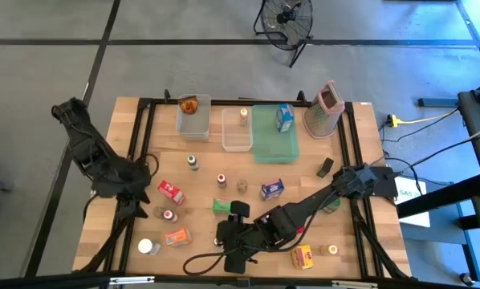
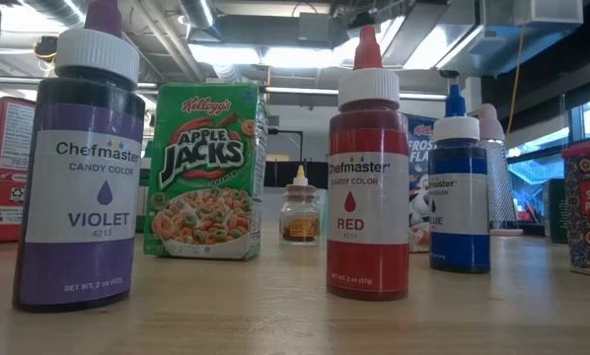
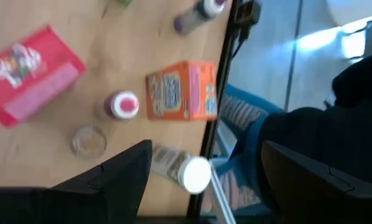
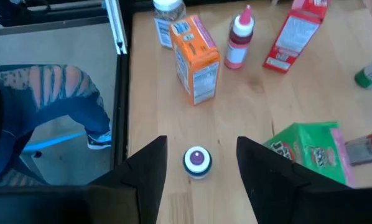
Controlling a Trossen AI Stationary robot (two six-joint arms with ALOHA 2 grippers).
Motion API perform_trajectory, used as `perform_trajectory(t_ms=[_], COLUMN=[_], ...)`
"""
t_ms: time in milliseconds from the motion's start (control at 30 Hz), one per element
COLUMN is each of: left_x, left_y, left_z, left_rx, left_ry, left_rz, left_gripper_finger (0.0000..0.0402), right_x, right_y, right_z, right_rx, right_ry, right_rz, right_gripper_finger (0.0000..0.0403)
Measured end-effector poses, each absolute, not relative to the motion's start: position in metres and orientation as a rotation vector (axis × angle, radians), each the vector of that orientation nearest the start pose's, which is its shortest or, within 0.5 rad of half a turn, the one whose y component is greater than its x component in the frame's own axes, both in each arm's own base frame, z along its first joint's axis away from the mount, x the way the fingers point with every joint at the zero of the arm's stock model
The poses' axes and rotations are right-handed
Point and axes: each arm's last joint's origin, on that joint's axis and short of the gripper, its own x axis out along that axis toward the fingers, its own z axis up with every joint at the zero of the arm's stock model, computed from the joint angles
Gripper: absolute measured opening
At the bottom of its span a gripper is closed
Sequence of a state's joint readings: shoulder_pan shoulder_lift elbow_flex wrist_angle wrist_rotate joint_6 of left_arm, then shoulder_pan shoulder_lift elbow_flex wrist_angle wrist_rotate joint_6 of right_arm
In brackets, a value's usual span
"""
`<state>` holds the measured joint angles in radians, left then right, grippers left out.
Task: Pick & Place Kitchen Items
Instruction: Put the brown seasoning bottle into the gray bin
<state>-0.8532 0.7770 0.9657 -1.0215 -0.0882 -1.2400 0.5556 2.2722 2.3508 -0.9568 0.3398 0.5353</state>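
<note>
Kitchen items stand scattered over the wooden table (image 1: 208,156). A violet-capped bottle (image 4: 197,160) stands upright on its base, also seen in the low view (image 2: 78,168). My right gripper (image 4: 201,142) hangs open above it, one finger on either side, not touching it. Beside it is a green cereal box (image 4: 310,155). My left gripper (image 3: 204,149) is open at the table's left (image 1: 144,193), above a white-lidded jar (image 3: 183,169) standing upright. Near that jar are an orange box (image 3: 183,90), a red-capped bottle (image 3: 120,106) and a red box (image 3: 30,74).
Two clear bins (image 1: 193,116) (image 1: 236,128), a green tray (image 1: 274,135) and a metal grater (image 1: 327,108) line the far side. Black frame rails (image 1: 140,152) run along both table sides. A person's legs in torn jeans (image 4: 49,112) stand off the near left corner.
</note>
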Motion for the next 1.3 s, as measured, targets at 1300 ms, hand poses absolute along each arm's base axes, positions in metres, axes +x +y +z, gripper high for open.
perform_trajectory(t_ms=[1300], left_x=[0.111], left_y=[-0.171], left_z=[0.231], left_rx=[0.229], left_ry=[1.427], left_rz=[0.032], left_gripper_finger=[0.0298], right_x=[0.421], right_y=[0.272], right_z=[0.298], right_rx=[0.150], right_ry=[0.802], right_rz=[0.010], right_gripper_finger=[0.0195])
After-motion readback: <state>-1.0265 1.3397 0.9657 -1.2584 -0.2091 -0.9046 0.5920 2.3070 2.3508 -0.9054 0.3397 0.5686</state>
